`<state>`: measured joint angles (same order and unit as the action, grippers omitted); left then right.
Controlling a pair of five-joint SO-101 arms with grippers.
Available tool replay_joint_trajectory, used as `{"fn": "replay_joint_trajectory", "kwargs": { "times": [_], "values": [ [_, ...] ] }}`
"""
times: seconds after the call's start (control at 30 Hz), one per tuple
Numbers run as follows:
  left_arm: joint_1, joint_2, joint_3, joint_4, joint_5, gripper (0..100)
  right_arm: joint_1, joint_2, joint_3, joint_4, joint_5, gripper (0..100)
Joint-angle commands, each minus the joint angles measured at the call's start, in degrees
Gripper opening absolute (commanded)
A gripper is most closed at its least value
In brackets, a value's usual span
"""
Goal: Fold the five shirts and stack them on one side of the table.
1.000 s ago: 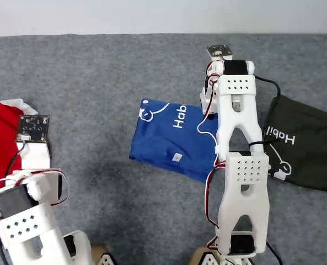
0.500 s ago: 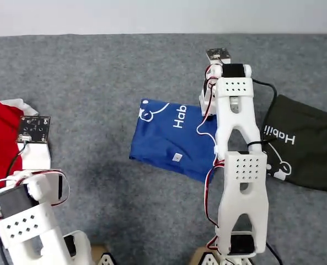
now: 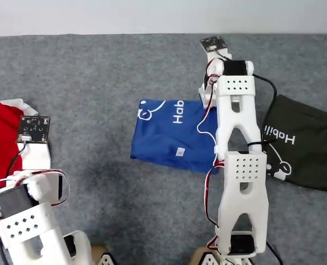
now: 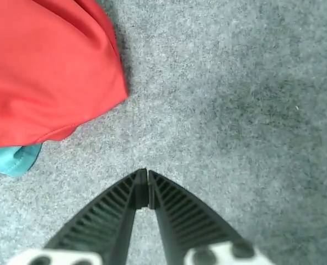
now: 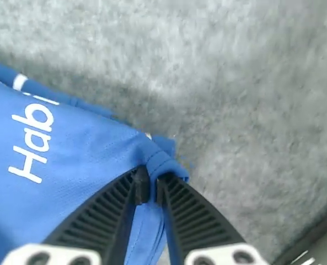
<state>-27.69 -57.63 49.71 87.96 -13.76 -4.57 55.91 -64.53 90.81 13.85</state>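
Observation:
A folded blue shirt (image 3: 171, 135) lies mid-table. My right gripper (image 5: 150, 184) is shut on the blue shirt (image 5: 69, 165), pinching its far right corner; in the high view that arm (image 3: 237, 143) covers the corner. A folded dark shirt (image 3: 301, 146) rests at the right. At the left edge sits a stack with a red shirt (image 3: 0, 138) on top; the left wrist view shows the red shirt (image 4: 47, 66) over a teal one (image 4: 11, 159). My left gripper (image 4: 147, 187) hovers shut over bare carpet near that stack, holding nothing.
Grey carpet (image 3: 97, 72) covers the whole table. A white bit of cloth (image 3: 21, 105) peeks out behind the red shirt. The right arm's cables (image 3: 210, 118) trail across the blue shirt.
The right gripper has pulled the blue shirt's corner toward the far edge, turning the shirt so it lies squarer. The left arm has not moved.

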Motion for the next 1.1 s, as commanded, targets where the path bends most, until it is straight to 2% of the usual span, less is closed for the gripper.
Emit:
{"fn": "replay_joint_trajectory", "kwargs": {
  "times": [0.0,0.2,0.4,0.53,0.67,0.8,1.07],
  "values": [
    [-0.18,-0.62,-0.22,-0.97,-0.62,0,1.1,-0.92,-3.08,-1.71,1.67,0.9],
    [-0.18,-0.62,-0.22,-0.97,-0.62,0,0.84,-1.27,-3.43,0.75,1.67,2.3],
    [-0.18,-0.62,-0.13,-0.97,-0.62,0,0.57,-2.51,-7.56,9.98,1.23,16.4],
    [-0.18,-0.62,-0.13,-0.97,-0.62,0,0.13,-3.74,-9.67,12.35,1.23,12.6],
    [-0.18,-0.62,-0.75,-0.97,-0.62,0,-0.04,-9.1,-5.54,12.35,1.49,7.1],
    [-0.18,-0.62,-0.75,-0.7,-0.62,0,-1.63,-17.1,4.66,12.35,1.49,1.3],
    [-0.26,-0.62,-0.66,-0.88,-0.62,0,-4.7,-30.73,25.05,12.09,1.58,1.0]
  ]
}}
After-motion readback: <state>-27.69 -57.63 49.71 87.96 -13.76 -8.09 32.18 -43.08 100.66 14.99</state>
